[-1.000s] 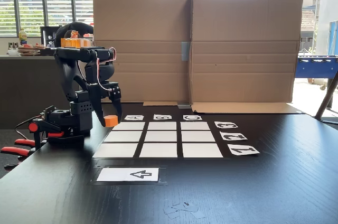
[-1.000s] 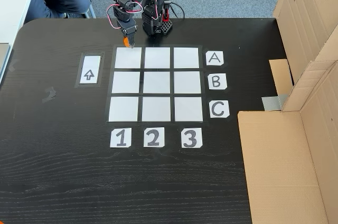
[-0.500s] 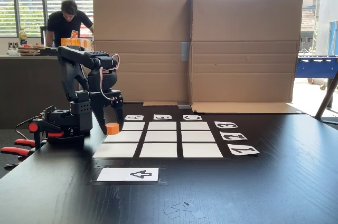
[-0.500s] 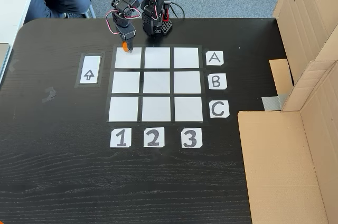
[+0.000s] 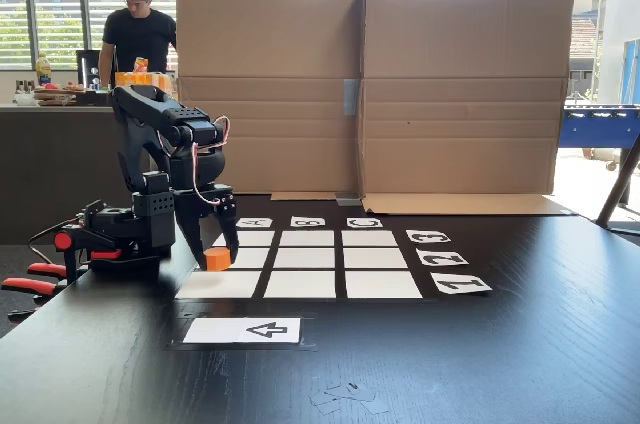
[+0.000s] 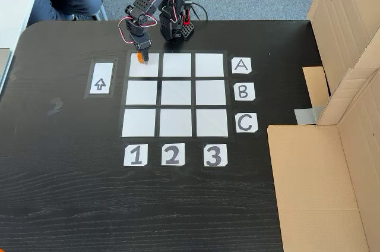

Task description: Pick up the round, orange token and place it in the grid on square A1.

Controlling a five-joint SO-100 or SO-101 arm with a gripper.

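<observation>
Taking the grid point(image 6: 175, 94) as landmark on the black bench point(image 6: 71, 192): labels 1, 2, 3 point(image 6: 171, 154) line its near edge in the overhead fixed view, A, B, C point(image 6: 243, 92) its right edge. A white arrow card point(image 6: 100, 78) lies left of it. At square A1 point(image 6: 148, 69), the hand point(image 5: 217, 256) clamps the token point(image 5: 217, 259), just above the cell's left edge. Cardboard point(image 5: 370, 94) stands beyond.

Plenty of room over the grid point(image 6: 175, 93), all nine cells are bare paper with nothing standing on them. Same for the arrow card point(image 6: 100, 78) just beside it and the dark table point(image 6: 71, 180) in front. What blocks stuff: the arm's base point(image 6: 176, 28) right behind the A row, and the tall cardboard wall point(image 5: 370, 84) running along the far side past the letter labels point(image 5: 441, 257)
</observation>
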